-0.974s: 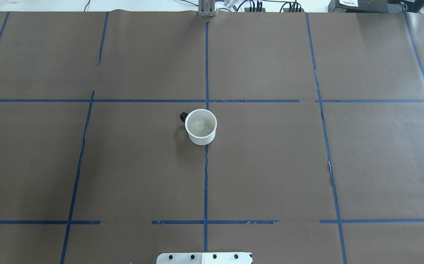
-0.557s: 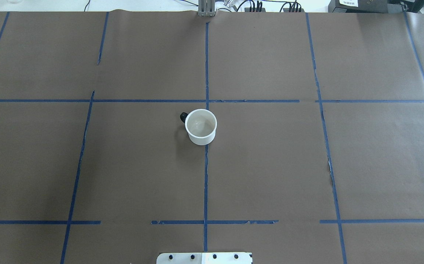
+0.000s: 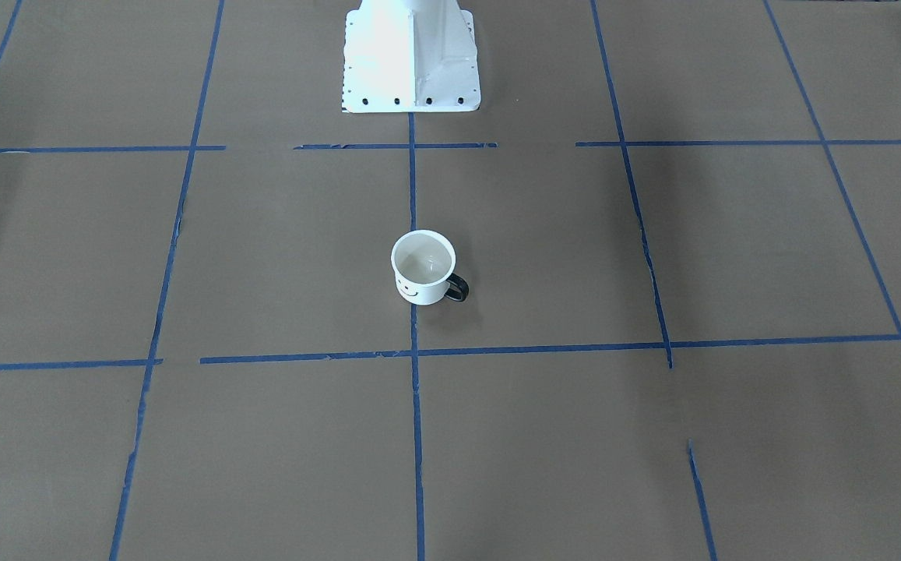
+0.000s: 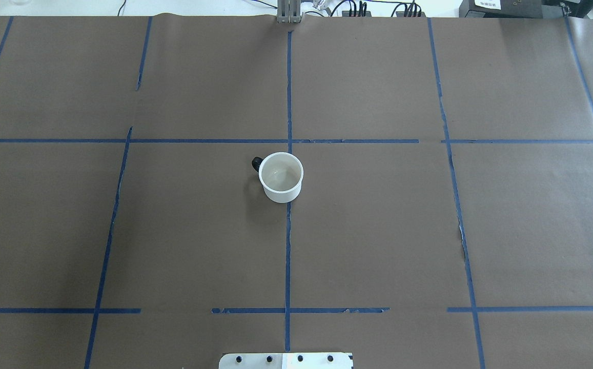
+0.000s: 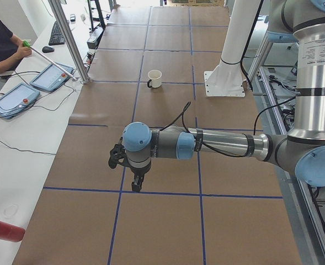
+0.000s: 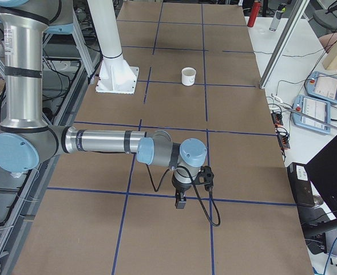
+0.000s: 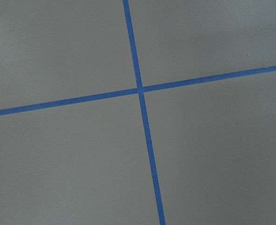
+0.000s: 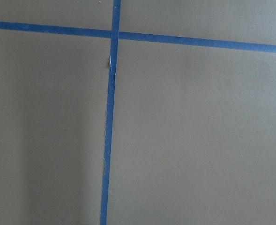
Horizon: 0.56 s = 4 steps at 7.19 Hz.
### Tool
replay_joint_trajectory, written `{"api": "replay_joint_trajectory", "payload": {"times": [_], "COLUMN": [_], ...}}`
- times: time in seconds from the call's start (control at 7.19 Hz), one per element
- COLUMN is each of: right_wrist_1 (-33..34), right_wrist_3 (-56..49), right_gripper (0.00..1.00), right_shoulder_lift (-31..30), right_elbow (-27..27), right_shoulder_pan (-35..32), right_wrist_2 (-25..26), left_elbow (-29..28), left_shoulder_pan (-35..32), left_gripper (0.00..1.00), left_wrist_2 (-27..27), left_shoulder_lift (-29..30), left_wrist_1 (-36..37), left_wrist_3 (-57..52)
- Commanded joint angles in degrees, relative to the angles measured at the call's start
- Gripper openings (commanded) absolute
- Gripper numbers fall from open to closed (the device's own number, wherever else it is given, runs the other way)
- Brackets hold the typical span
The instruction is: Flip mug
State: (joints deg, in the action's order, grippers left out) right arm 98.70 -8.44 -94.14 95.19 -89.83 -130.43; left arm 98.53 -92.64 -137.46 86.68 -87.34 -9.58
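Note:
The white mug [image 4: 281,178] stands upright, mouth up, near the middle of the brown paper-covered table, on the central blue tape line. Its black handle [image 4: 256,163] points to the far left. The front-facing view shows the mug [image 3: 423,269] with its smiley face towards that camera. It also shows in the left view [image 5: 154,78] and the right view [image 6: 188,76]. My left gripper [image 5: 136,185] hangs fingers-down over the table's left end, far from the mug. My right gripper [image 6: 179,201] hangs over the right end. I cannot tell whether either is open or shut. Both wrist views show only paper and tape.
The robot's white base plate [image 4: 286,360] sits at the near edge, and its pedestal [image 3: 410,54] shows in the front-facing view. An aluminium post [image 5: 71,41], teach pendants [image 5: 52,77] and a seated operator [image 5: 2,49] are beyond the far edge. A red bottle [image 5: 5,229] stands there too.

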Motion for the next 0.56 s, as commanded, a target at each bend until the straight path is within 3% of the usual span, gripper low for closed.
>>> {"api": "replay_joint_trajectory", "payload": {"times": [0.0, 0.42], "right_wrist_1": [0.0, 0.0], "right_wrist_3": [0.0, 0.0], "right_gripper": [1.0, 1.0], "right_shoulder_lift": [0.0, 0.0], "right_elbow": [0.0, 0.0], "right_shoulder_pan": [0.0, 0.0], "right_wrist_2": [0.0, 0.0], "left_elbow": [0.7, -0.3], "left_shoulder_pan": [0.0, 0.0], "left_gripper": [1.0, 1.0], "left_wrist_2": [0.1, 0.5], "left_shoulder_lift": [0.0, 0.3], "left_wrist_1": [-0.2, -3.0], "left_wrist_3": [0.1, -0.5]}}
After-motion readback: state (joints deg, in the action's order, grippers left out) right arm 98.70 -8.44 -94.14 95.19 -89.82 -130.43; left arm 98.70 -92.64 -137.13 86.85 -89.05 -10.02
